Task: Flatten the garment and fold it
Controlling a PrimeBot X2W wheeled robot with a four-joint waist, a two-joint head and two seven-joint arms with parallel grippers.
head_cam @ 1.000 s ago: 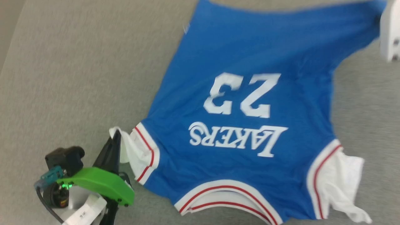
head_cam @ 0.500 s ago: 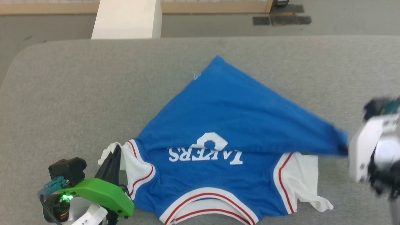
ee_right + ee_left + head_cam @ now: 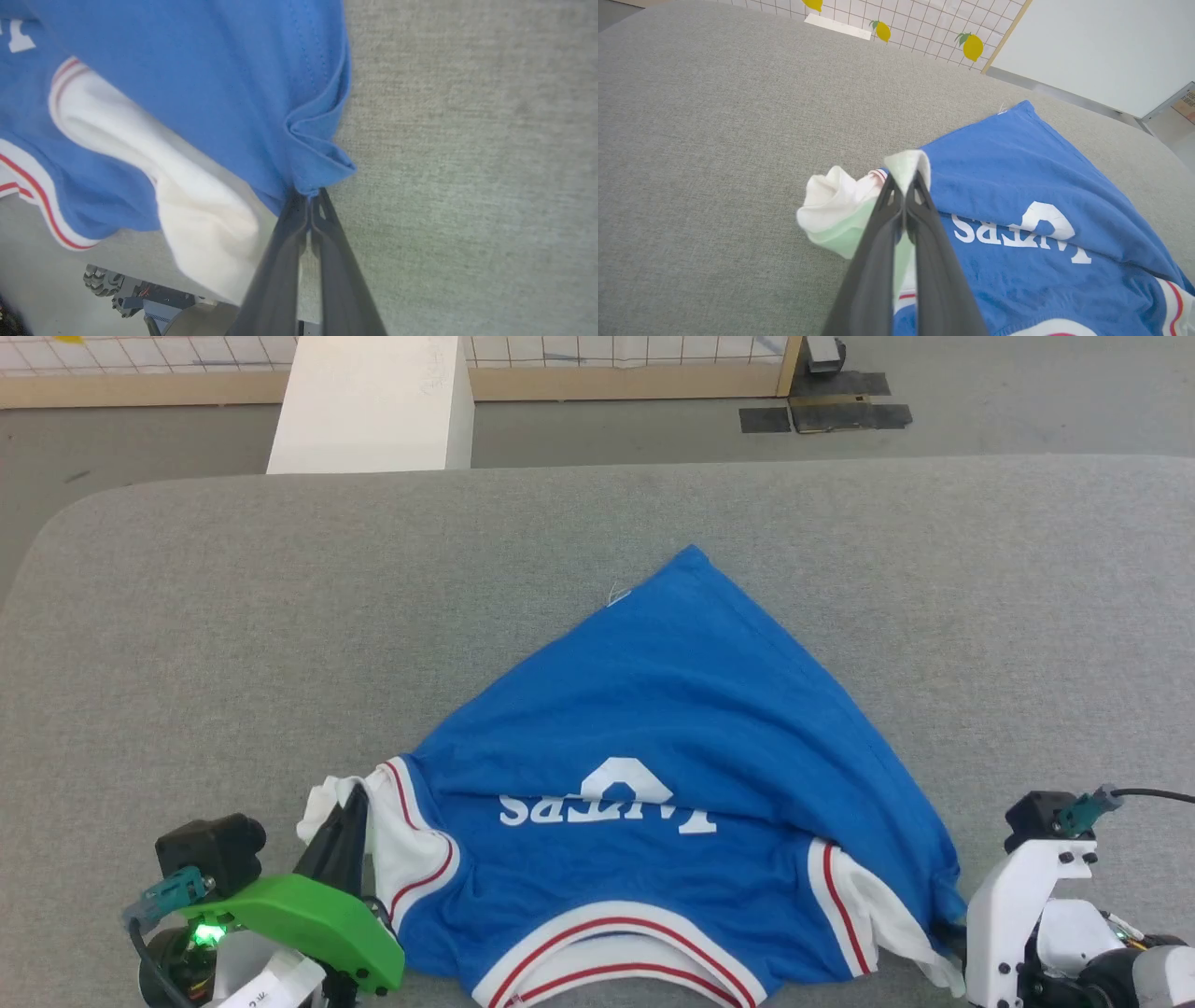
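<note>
The garment [image 3: 672, 709] is found on the grey bench [image 3: 233, 616], one hem corner folded over the lettering. The left tool [image 3: 906, 182], held low at near left, is clamped on the white sleeve. The right tool [image 3: 309, 198], low at near right, is pinched on that blue corner.

Bright green curved cover [image 3: 299, 919] with dark screws at its edge. Above the green cover, left gripper [image 3: 353, 795]: two long, dark, tapered fingers [image 3: 334, 840]. Left of the cover, black camera block [image 3: 210, 847], teal connector [image 3: 163, 891], black cable [image 3: 140, 957], green light [image 3: 207, 931]. Below it, white label [image 3: 252, 994] with print. Far right of it, white bracket [image 3: 1013, 905] with dark screw holes, black block [image 3: 1032, 817], teal plug [image 3: 1083, 810], second black cable [image 3: 1148, 793].
</note>
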